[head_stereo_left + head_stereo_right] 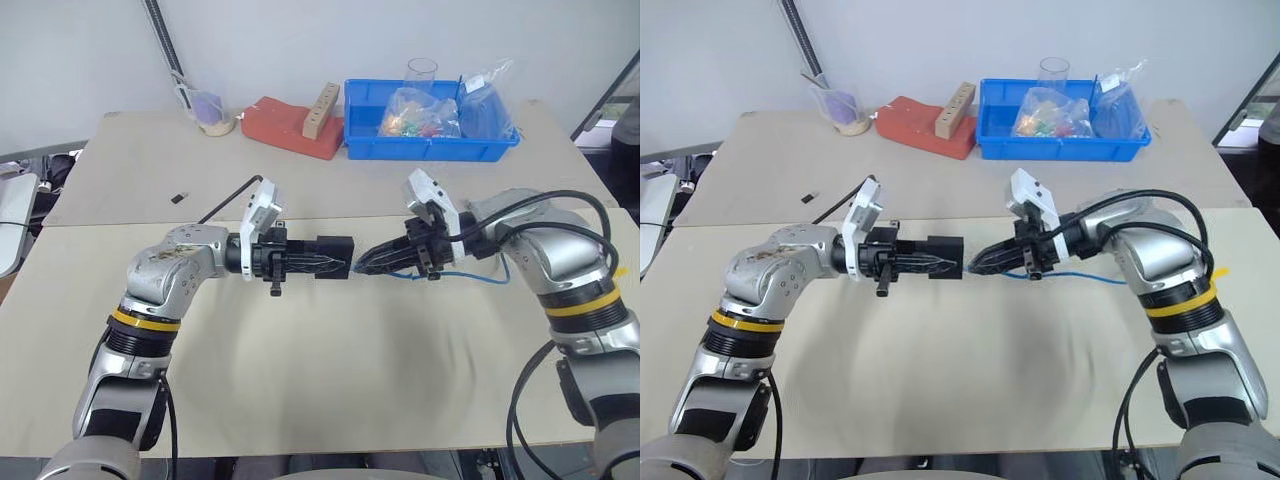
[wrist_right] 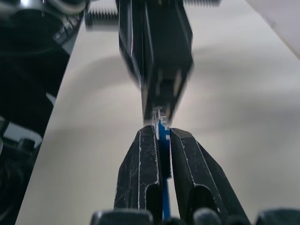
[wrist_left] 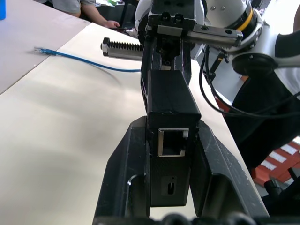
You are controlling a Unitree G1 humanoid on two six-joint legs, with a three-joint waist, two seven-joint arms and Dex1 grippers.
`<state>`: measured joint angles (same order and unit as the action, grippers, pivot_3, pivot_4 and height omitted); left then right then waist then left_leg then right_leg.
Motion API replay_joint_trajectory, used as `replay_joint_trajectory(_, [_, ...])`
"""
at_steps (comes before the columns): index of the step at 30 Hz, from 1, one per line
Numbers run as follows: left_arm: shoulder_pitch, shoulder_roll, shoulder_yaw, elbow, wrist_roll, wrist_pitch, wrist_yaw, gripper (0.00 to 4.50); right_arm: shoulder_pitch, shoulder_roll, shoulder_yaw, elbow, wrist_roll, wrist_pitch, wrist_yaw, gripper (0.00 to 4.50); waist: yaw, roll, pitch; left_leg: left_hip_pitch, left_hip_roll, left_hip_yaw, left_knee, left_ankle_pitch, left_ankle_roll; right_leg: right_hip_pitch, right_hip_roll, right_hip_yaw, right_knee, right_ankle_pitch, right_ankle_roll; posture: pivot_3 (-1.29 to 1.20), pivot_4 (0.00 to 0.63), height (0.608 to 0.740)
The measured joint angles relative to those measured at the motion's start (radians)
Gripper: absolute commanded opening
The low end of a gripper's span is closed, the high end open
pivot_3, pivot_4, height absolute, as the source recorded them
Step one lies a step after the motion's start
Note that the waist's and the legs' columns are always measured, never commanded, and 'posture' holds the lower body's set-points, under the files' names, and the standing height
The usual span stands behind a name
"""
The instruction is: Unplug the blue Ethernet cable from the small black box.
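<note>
My left gripper [image 1: 343, 264] is shut on the small black box [image 1: 335, 250] and holds it level above the table, one finger [image 3: 123, 164] on each side. An empty port [image 3: 173, 141] shows on the box's near end. My right gripper [image 1: 362, 268] points at the box's other end and is shut on the blue Ethernet cable [image 2: 162, 140] just behind its clear plug [image 2: 161, 112]. The plug tip sits right at the box's end face; whether it is inside, I cannot tell. The rest of the cable [image 1: 480, 277] trails back under my right arm onto the table.
At the back of the table stand a blue bin [image 1: 430, 148] with bags and a glass, a red block [image 1: 285, 128] bearing a wooden piece, and a small cup [image 1: 214, 115]. A tiny black piece [image 1: 179, 197] lies behind my left arm.
</note>
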<state>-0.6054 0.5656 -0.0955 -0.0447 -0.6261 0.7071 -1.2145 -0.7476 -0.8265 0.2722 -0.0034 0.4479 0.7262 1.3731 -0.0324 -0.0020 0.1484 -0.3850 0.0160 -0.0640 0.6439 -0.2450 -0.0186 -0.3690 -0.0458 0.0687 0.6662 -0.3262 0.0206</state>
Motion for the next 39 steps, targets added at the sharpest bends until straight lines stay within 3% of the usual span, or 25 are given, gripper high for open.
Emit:
replay_joint_trajectory(3, [0.047, 0.05, 0.049, -0.008, 0.0, -0.011, 0.002, 0.58, 0.078, -0.061, -0.017, 0.053, -0.048, -0.045, -0.009, 0.02, 0.002, 0.0, 0.0, 0.0, 0.0, 0.0, 0.0, 0.0, 0.0, 0.0, 0.0, 0.0, 0.0, 0.0, 0.0, 0.0, 0.15, 0.74])
replay_joint_trajectory(9, [0.079, 0.04, 0.062, -0.028, 0.011, -0.05, 0.04, 0.58, 0.13, 0.035, -0.012, 0.184, -0.214, -0.23, -0.187, 0.02, -0.009, 0.0, 0.0, 0.001, 0.001, 0.001, -0.001, 0.0, 0.0, 0.0, 0.001, 0.001, 0.001, 0.0, 0.0, 0.0, 0.15, 0.74])
replay_joint_trajectory(11, [0.098, 0.04, 0.062, -0.028, 0.019, -0.055, 0.057, 0.58, 0.149, 0.05, -0.011, 0.19, -0.233, -0.244, -0.201, 1.06, -0.009, 0.0, 0.0, 0.0, 0.0, 0.001, -0.001, 0.0, 0.0, -0.001, 0.0, 0.001, 0.001, 0.0, 0.0, 0.0, 0.15, 0.74])
replay_joint_trajectory(17, [0.131, 0.04, 0.073, -0.047, 0.024, -0.062, 0.087, 0.58, 0.169, 0.05, -0.018, 0.14, -0.229, -0.239, -0.194, 3.09, -0.007, 0.0, 0.0, 0.0, 0.0, 0.0, 0.0, 0.0, 0.0, 0.0, 0.0, 0.001, 0.001, 0.0, 0.0, 0.0, 0.15, 0.74])
replay_joint_trajectory(21, [0.157, 0.031, 0.1, -0.043, 0.053, -0.107, 0.143, 0.58, 0.173, 0.061, -0.105, 0.038, -0.156, -0.148, -0.222, 4.48, -0.006, 0.0, 0.0, 0.0, 0.001, 0.0, 0.0, 0.0, 0.0, 0.0, 0.0, 0.001, 0.001, 0.0, 0.0, 0.0, 0.15, 0.74])
replay_joint_trajectory(27, [0.204, -0.098, 0.152, 0.071, 0.178, -0.32, 0.347, 0.58, 0.192, 0.181, -0.286, -0.294, 0.033, 0.065, -0.418, 4.48, 0.004, 0.001, 0.0, 0.0, 0.0, -0.004, -0.001, 0.0, 0.0, 0.0, 0.0, 0.0, 0.001, 0.0, 0.0, 0.0, 0.15, 0.74])
replay_joint_trajectory(33, [0.202, -0.24, 0.158, 0.316, 0.328, -0.603, 0.516, 0.58, 0.299, 0.263, -0.298, -0.525, 0.082, 0.163, -0.619, 4.48, 0.03, 0.001, 0.0, -0.002, -0.003, -0.004, 0.0, 0.0, 0.0, 0.0, -0.002, 0.0, 0.001, 0.0, 0.0, 0.0, 0.15, 0.74])
replay_joint_trajectory(39, [0.177, -0.277, 0.151, 0.505, 0.403, -0.8, 0.561, 0.58, 0.371, 0.244, -0.308, -0.566, 0.084, 0.169, -0.698, 4.48, 0.029, 0.001, 0.0, -0.001, -0.002, -0.003, 0.0, 0.0, 0.0, 0.0, -0.001, 0.0, 0.001, 0.0, 0.0, 0.0, 0.15, 0.74])
